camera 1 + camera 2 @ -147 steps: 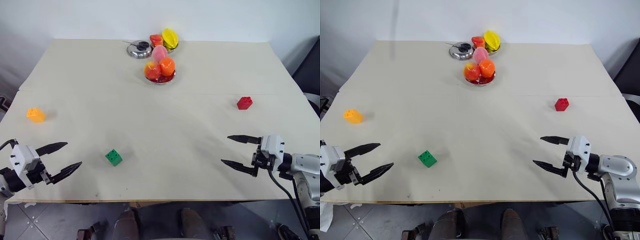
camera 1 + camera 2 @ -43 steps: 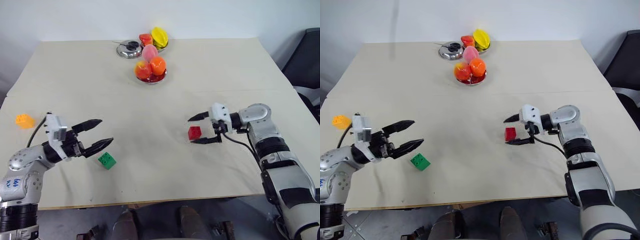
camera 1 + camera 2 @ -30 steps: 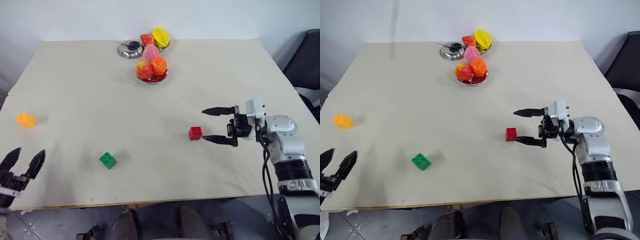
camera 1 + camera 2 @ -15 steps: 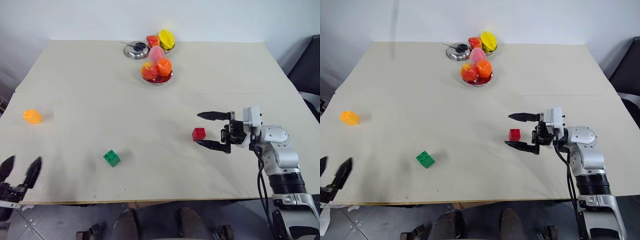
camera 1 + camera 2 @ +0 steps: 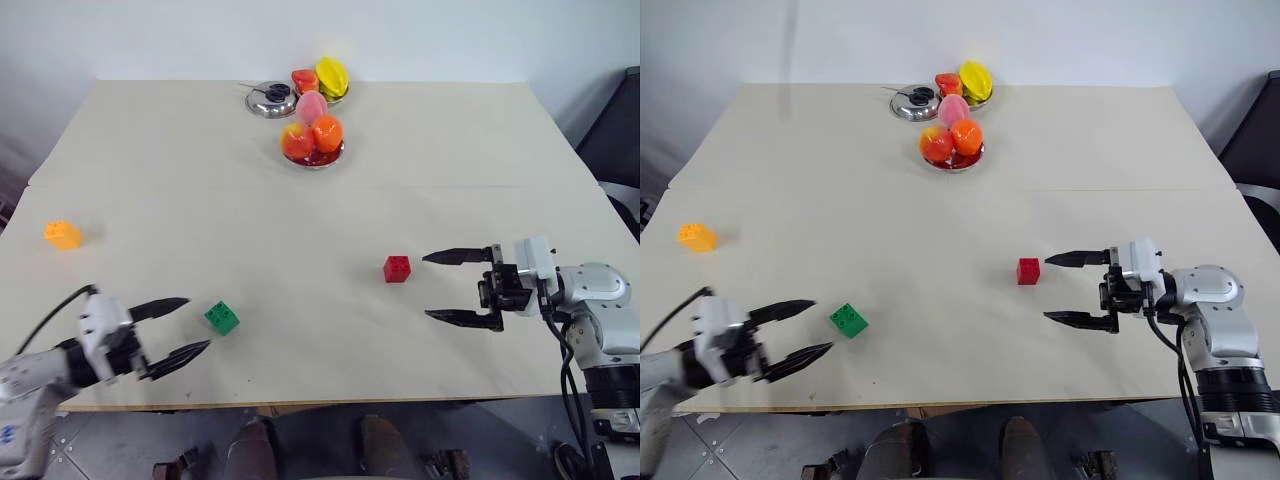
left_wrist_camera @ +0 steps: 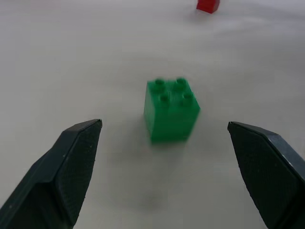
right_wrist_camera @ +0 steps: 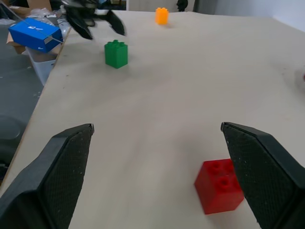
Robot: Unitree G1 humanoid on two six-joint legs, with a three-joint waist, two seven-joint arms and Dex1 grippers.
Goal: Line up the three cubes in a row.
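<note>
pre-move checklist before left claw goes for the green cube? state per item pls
1. Left claw open: ok, fingers spread wide.
2. Green cube lined up between the left claw's fingers: ok in the left wrist view, cube ahead of the tips, not yet between them.
3. Green cube upright, studs up, flat on the table: ok.
4. Right claw open and off the red cube: ok, a gap shows between them.
5. Row formed: not ok, the orange-yellow cube sits far off near the table's left edge.
6. Fruit plate away from the cubes: ok.
</note>
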